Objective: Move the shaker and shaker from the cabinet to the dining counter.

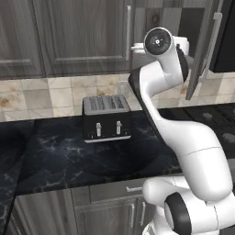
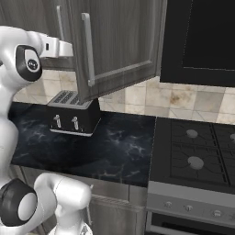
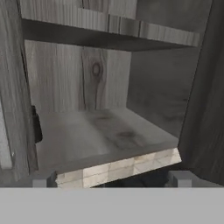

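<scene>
Our pincer point(image 3: 111, 178) is raised to the open cabinet point(image 3: 166, 83), its two grey fingertips point(image 3: 43, 179) set wide apart at the near edge of the grey shelf point(image 3: 96, 135), with nothing between them. Ahead of the pincer we see that bare shelf, a wood-grain back wall with a dark knot, and an upper shelf board point(image 3: 109, 28) above. To the pincer's left, tucked behind the edge of the cabinet's closed left door, a small dark shape point(image 3: 36, 124) shows; we cannot tell whether it is the black shaker. We cannot make out the white one. Just below the pincer and under the shelf edge runs a strip of beige tile point(image 3: 122, 168). In the base views our arm point(image 1: 160, 69) reaches up beside the swung-open cabinet door point(image 2: 114, 41) with its slim silver handle point(image 2: 87, 48). Well below the pincer, a black toaster point(image 1: 106, 118) stands on the black marble desk point(image 1: 59, 156) against the tiled wall, and a stovetop point(image 2: 197, 151) lies off to the right.
</scene>
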